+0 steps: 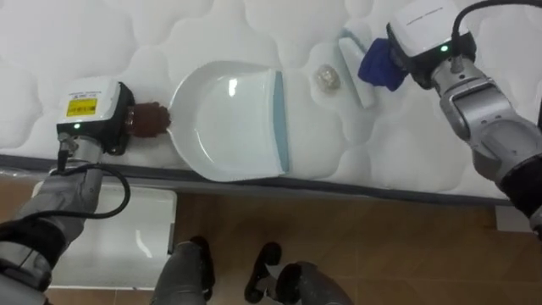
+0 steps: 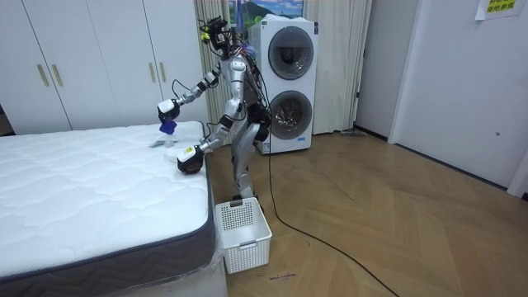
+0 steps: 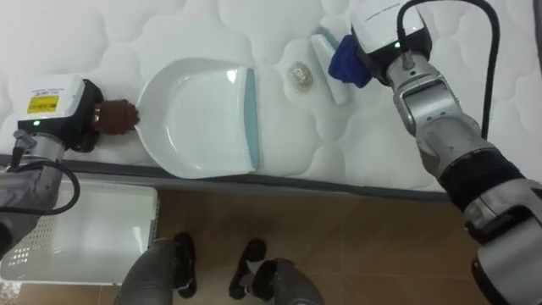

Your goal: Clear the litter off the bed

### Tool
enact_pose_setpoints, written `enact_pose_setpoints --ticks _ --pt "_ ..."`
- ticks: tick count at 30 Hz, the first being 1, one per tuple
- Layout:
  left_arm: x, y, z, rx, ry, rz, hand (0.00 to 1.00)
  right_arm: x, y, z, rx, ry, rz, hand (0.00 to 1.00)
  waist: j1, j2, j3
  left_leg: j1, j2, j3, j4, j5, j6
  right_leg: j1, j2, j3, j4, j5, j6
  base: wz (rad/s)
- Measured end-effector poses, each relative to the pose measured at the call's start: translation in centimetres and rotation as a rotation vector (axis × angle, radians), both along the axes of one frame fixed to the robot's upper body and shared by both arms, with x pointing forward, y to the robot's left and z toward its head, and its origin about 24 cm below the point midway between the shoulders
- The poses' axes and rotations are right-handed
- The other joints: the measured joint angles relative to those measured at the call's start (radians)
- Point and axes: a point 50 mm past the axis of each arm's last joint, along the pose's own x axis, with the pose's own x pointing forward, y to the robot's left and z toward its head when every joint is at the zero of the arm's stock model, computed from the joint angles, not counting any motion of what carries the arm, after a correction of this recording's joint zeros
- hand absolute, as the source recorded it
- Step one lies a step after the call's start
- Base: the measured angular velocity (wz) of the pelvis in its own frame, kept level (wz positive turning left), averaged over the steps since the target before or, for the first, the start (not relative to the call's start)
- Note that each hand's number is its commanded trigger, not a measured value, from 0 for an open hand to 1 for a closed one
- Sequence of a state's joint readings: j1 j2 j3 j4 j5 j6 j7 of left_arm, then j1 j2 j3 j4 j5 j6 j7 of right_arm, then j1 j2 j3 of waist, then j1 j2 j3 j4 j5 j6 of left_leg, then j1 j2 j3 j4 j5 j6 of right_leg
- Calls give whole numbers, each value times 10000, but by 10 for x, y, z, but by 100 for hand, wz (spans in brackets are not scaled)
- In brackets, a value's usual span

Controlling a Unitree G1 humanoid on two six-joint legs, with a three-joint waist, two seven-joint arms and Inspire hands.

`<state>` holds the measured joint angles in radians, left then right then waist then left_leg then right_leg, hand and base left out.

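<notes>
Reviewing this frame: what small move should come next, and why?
Probably sweep the brush in the right hand toward the dustpan: the small scrap lies on the mattress between brush and pan lip, and the left hand holds the pan's handle.

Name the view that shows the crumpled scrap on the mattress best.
The left eye view: the crumpled scrap lies unobstructed between the dustpan's lip and the brush. The right eye view shows it nearly as well, from slightly aside. In the room view it is too small to make out.
</notes>
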<state>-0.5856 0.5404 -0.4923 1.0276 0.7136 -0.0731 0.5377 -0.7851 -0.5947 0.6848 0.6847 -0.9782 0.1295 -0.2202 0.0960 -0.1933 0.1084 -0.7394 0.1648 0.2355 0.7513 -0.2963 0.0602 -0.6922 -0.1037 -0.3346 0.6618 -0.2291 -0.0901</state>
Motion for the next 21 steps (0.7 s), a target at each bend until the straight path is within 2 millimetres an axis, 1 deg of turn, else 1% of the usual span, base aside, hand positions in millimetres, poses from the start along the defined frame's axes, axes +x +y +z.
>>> enact_pose_setpoints --ticks 3,5,10,14,21 --pt "0 0 0 146 -7 -50 100 0 4 2 489 140 21 100 29 32 -5 0 13 -9 14 -3 -5 5 17 -1 -3 6 -11 0" --pt "-1 0 -2 239 83 -56 100 -2 9 0 1017 315 140 100 29 139 -12 62 19 -57 36 -2 -7 118 24 -68 -24 10 -17 2" --pt "-3 4 -5 499 239 71 100 -5 22 -1 2151 793 607 100 66 324 -45 192 -35 -55 -82 8 -36 207 -1 -76 -90 9 -18 -1" --pt "-5 8 -6 611 175 274 100 -7 28 -2 2996 1217 915 100 118 328 -47 197 -16 -49 -96 48 -93 211 -17 -168 -96 8 -75 -3" --pt "-6 10 -7 679 106 381 100 -8 31 -4 3718 1631 1063 100 139 328 -47 197 -15 -49 -72 60 -111 207 -23 -179 -25 -15 -111 0"
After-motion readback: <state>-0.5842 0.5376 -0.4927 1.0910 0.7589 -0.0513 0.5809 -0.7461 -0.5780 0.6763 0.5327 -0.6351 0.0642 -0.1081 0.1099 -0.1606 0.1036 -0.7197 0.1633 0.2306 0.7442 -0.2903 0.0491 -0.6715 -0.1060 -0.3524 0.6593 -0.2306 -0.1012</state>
